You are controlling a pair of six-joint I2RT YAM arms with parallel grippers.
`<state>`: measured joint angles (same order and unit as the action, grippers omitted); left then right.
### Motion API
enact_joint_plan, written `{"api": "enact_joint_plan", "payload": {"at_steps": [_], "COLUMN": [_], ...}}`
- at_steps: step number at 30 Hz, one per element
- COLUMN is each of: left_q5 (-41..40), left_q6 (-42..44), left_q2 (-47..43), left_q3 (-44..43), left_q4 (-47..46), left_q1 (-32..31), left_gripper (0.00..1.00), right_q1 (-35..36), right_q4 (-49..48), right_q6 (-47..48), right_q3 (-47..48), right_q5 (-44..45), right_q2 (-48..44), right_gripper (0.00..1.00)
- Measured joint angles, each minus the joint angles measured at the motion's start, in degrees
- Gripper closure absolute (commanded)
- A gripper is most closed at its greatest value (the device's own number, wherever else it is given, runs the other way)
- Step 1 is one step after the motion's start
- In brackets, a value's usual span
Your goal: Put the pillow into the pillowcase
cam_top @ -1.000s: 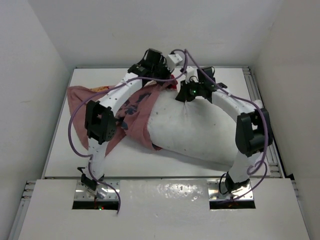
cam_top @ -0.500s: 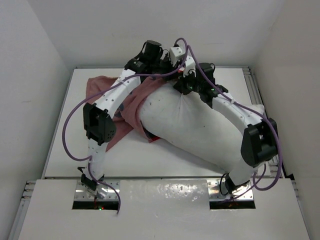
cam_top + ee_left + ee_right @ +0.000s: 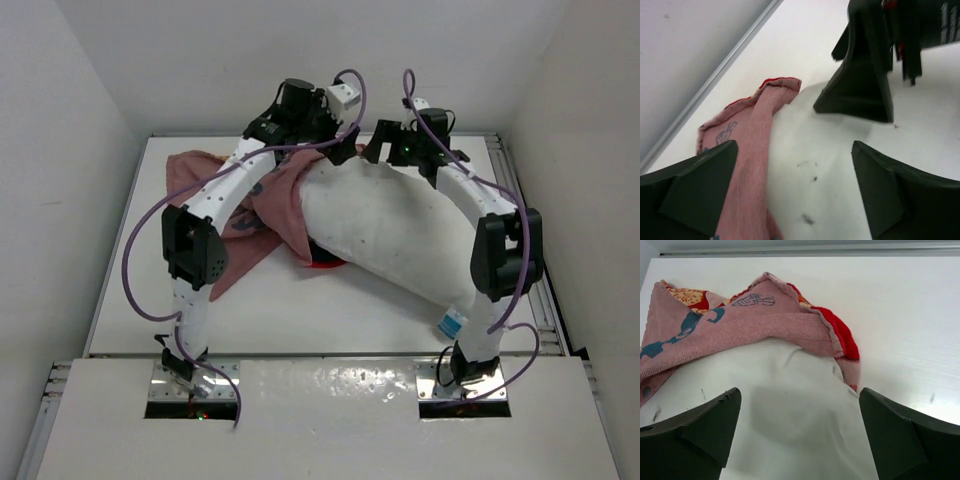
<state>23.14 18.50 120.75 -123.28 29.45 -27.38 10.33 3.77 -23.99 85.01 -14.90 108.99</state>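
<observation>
Both arms are arching up and forward, leaning toward each other at the far side and forming a rough hoop in the top view. The left arm [image 3: 215, 195] is bending at its black elbow joint and reaching forward and to the right. The right arm [image 3: 490, 215] is folding at its own black elbow and curving forward and to the left. The left claw [image 3: 794, 147] is pointing mostly sideways, to the right, its dark fingers [image 3: 700, 175] spread wide. The right claw [image 3: 799, 392] is likewise gaping, its fingers [image 3: 900, 435] set far apart. The two claws are hanging just beside each other, and one right-claw finger is showing close ahead in the left wrist view.
</observation>
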Motion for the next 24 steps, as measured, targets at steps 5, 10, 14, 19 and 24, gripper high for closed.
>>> {"api": "enact_joint_plan", "payload": {"at_steps": [5, 10, 14, 19, 24], "left_q5": [-3.17, -4.63, -9.33, -18.47, -22.25], "left_q6": [5.60, 10.40, 10.36, 9.51, 9.51], "left_q2": [-4.31, -15.47, -19.32, -19.21, -18.21], "left_q3": [0.63, 13.27, 21.49, 28.79, 30.42], "left_q4": [5.27, 10.34, 11.10, 9.07, 8.11], "left_q1": [0.04, -0.17, -1.14, -1.46, -1.46], "left_gripper": [1.00, 0.94, 0.70, 0.70, 0.70], "right_q1": [-2.34, -2.64, -0.11, 4.28, 6.34], "right_q4": [2.71, 6.56, 9.01, 12.00, 13.11], "right_q6": [1.36, 3.74, 8.17, 11.74, 13.22], "right_q3": [-1.73, -6.19, -8.52, -9.60, -9.99], "right_q5": [-0.90, 0.44, 1.81, 3.34, 5.27], "right_q2": [-4.57, -10.78, -13.84, -14.32, -14.32], "right_gripper": [1.00, 0.30, 0.09, 0.08, 0.08]}}
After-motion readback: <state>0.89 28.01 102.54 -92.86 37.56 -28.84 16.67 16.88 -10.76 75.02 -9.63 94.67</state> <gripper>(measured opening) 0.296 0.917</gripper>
